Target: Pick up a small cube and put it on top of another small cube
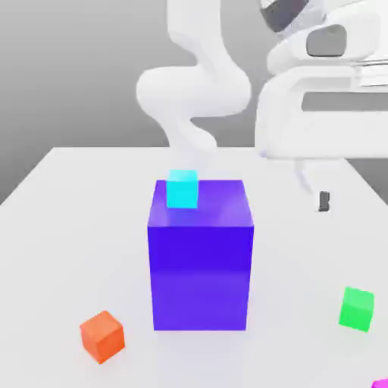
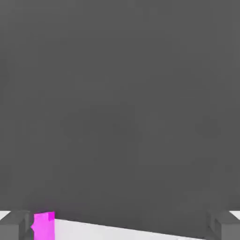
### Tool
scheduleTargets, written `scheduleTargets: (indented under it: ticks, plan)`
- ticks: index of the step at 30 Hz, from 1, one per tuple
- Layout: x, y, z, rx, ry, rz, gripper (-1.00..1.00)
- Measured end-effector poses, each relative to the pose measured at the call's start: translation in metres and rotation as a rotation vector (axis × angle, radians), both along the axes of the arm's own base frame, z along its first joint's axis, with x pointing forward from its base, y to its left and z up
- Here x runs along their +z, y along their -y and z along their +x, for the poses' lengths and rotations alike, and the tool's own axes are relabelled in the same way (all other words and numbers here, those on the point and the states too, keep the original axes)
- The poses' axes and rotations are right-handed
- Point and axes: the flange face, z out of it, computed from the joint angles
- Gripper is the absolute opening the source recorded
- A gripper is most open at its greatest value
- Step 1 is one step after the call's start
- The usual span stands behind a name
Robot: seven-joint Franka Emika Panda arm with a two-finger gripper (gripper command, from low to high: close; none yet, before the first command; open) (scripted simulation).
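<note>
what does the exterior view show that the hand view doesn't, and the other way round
Exterior view alone: the big blue block with the cyan cube on its top, the orange cube, the green cube and the white arm. Hand view alone: more of the magenta cube next to one dark finger, with the fingers far apart. Both: the white table and the magenta cube, cut off at the exterior view's corner.

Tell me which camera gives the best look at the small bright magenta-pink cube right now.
The hand view: the small bright magenta-pink cube shows only part of a face on the white table, beside a grey finger. In the exterior view just a magenta corner peeks in at the frame's bottom edge.
</note>
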Motion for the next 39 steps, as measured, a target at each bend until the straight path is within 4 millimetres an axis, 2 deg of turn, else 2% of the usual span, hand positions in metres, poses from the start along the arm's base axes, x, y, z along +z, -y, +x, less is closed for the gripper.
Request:
scheduleTargets:
  ticks: [6,12,16,17,22,23,25,28,33,39]
  plan:
    - [-0.1,-0.045,0.007,0.035,-0.129,-0.013,0.0]
    - [-0.204,-0.092,-0.009,0.075,-0.261,-0.022,0.0]
    - [-0.271,-0.1,-0.013,0.081,-0.283,-0.023,0.0]
    - [-0.282,-0.1,-0.014,0.081,-0.283,-0.023,-1.0]
    - [-0.282,-0.1,-0.014,0.082,-0.283,-0.022,-1.0]
    - [-0.287,-0.1,-0.014,0.082,-0.283,-0.022,-1.0]
    - [-0.27,-0.1,-0.013,0.082,-0.284,-0.022,-1.0]
    - [-0.228,-0.101,-0.017,0.075,-0.285,-0.019,-1.0]
    - [-0.196,-0.116,-0.073,-0.046,-0.296,0.026,-1.0]
    - [-0.175,-0.121,-0.15,-0.21,-0.297,0.044,-1.0]
